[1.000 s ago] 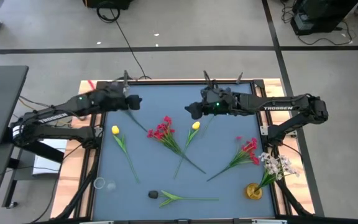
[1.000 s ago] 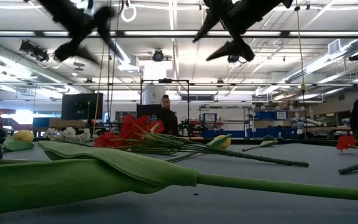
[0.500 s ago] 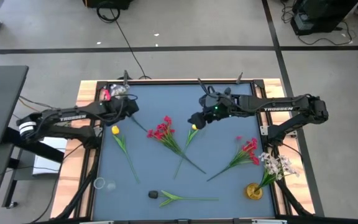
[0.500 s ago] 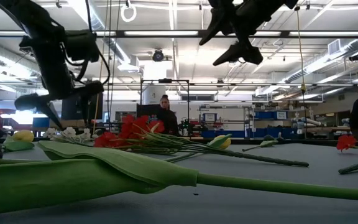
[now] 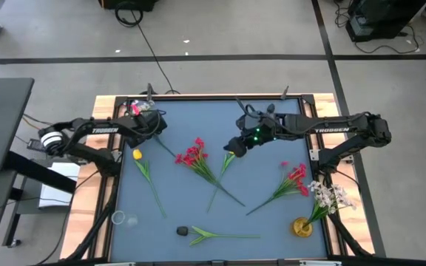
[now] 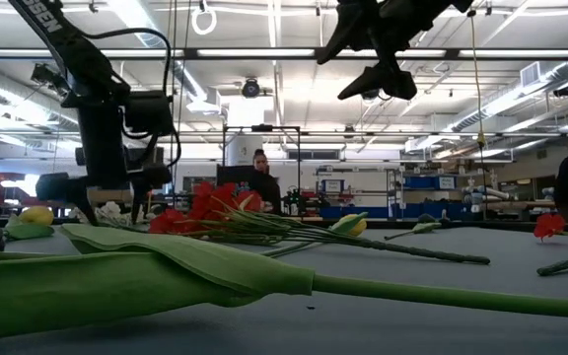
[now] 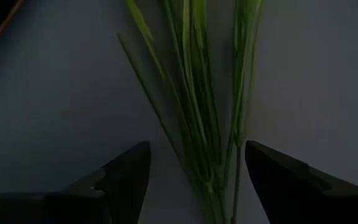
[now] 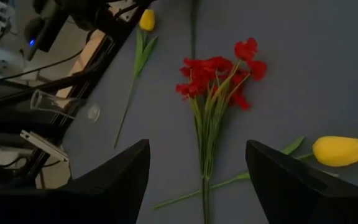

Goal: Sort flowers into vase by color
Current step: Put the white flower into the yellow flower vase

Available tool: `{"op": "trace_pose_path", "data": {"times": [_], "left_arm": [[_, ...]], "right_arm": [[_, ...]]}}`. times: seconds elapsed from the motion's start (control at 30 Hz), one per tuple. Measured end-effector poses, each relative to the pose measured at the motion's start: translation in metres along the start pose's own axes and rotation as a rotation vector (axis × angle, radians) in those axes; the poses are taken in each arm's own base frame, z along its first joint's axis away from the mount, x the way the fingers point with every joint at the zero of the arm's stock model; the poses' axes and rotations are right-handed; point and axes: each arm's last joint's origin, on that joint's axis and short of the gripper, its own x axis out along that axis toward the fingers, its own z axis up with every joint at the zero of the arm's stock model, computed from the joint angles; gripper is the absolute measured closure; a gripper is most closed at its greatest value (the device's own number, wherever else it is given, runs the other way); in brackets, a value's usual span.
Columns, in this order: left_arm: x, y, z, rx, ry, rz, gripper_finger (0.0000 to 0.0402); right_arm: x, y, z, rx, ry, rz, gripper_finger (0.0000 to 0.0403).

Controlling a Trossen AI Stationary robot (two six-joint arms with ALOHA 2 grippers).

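I have the left gripper (image 5: pixel 156 123) down low at the far left part of the worktop (image 5: pixel 268 225), its fingers (image 7: pixel 126 177) spread apart with a bundle of green stems (image 7: pixel 197 112) running between them; nothing is pinched, and the fingers stand clear on either side of the stems. From the low view this gripper (image 6: pixel 92 192) sits close to the worktop surface.

My right gripper (image 5: pixel 233 145) hangs above the middle of the worktop, over the head of a yellow tulip (image 5: pixel 231 152). Its fingers (image 8: pixel 120 177) are also released, holding nothing. Through its wrist camera I see a red blossom cluster (image 8: pixel 219 78) lying flat between the fingers' line of sight, the yellow tulip's head (image 8: pixel 339 151) just beside it, and a second yellow tulip (image 8: pixel 146 20) farther off.

From above, that second yellow tulip (image 5: pixel 137 154) lies near the left edge, the red blossom cluster (image 5: pixel 191 155) sits at the centre, and another red cluster (image 5: pixel 296 176) lies toward the right. A white blossom spray (image 5: pixel 330 195) stands in a gold vase (image 5: pixel 301 227) at the near right corner. A dark bud (image 5: pixel 183 231) on its long green stem lies along the near edge. A clear glass vase (image 5: pixel 118 218) lies at the near left edge.
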Motion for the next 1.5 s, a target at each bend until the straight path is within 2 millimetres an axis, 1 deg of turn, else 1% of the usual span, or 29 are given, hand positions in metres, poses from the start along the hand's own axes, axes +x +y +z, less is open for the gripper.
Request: {"op": "trace_pose_path", "data": {"times": [0.1, 0.2, 0.3, 0.47, 0.5, 0.53, 0.63, 0.7, 0.77, 0.83, 0.9, 1.0, 1.1, 1.2, 1.33, 1.4, 1.5], "left_arm": [[0.005, 0.000, -0.001, 0.004, 0.003, 0.028, 0.0134], [0.006, 0.000, -0.001, 0.025, 0.008, 0.035, 0.0159], [0.005, -0.002, -0.001, 0.074, 0.017, 0.043, 0.0219], [0.003, -0.009, 0.001, 0.104, 0.025, 0.017, 0.0356], [0.002, -0.011, 0.001, 0.098, 0.031, -0.005, 0.0376], [0.002, -0.014, 0.001, 0.087, 0.038, -0.029, 0.0386], [-0.001, -0.022, 0.001, 0.054, 0.100, -0.128, 0.0387], [-0.007, -0.031, 0.001, 0.039, 0.149, -0.252, 0.0387], [-0.017, -0.044, 0.001, 0.090, 0.167, -0.425, 0.0388], [-0.031, -0.058, 0.002, 0.168, 0.163, -0.631, 0.0389], [-0.049, -0.073, 0.004, 0.252, 0.137, -0.873, 0.0389], [-0.074, -0.085, 0.005, 0.376, 0.076, -1.169, 0.0389], [-0.094, -0.090, 0.003, 0.480, 0.020, -1.387, 0.0389], [-0.106, -0.092, -0.004, 0.526, 0.002, -1.494, 0.0389], [-0.117, -0.093, -0.021, 0.617, -0.008, -1.557, 0.0390], [-0.126, -0.095, -0.029, 0.659, -0.012, -1.593, 0.0390], [-0.145, -0.101, -0.033, 0.705, -0.062, -1.668, 0.0390]], "right_arm": [[0.000, 0.002, -0.002, -0.012, 0.006, 0.005, 0.0131], [0.000, 0.004, -0.005, -0.026, 0.012, 0.009, 0.0131], [0.001, 0.006, -0.007, -0.039, 0.018, 0.013, 0.0131], [0.001, 0.007, -0.008, -0.052, 0.018, 0.013, 0.0131], [0.001, 0.007, -0.008, -0.054, 0.018, 0.014, 0.0131], [0.001, 0.007, -0.008, -0.054, 0.018, 0.014, 0.0131], [0.001, 0.007, -0.008, -0.055, 0.018, 0.014, 0.0131], [0.001, 0.007, -0.008, -0.057, 0.017, 0.014, 0.0131], [0.000, 0.007, -0.008, -0.055, 0.016, 0.015, 0.0131], [-0.002, 0.008, -0.008, -0.057, 0.008, 0.018, 0.0131], [-0.006, 0.009, -0.007, -0.059, -0.024, 0.016, 0.0131], [-0.014, 0.011, -0.006, -0.061, -0.081, -0.004, 0.0131], [-0.024, 0.016, -0.003, -0.075, -0.167, 0.003, 0.0131], [-0.032, 0.023, 0.004, -0.122, -0.258, 0.073, 0.0131], [-0.037, 0.033, 0.014, -0.162, -0.379, 0.157, 0.0131], [-0.036, 0.033, 0.016, -0.160, -0.409, 0.149, 0.0130], [-0.032, 0.031, 0.017, -0.158, -0.407, 0.125, 0.0130]]}}
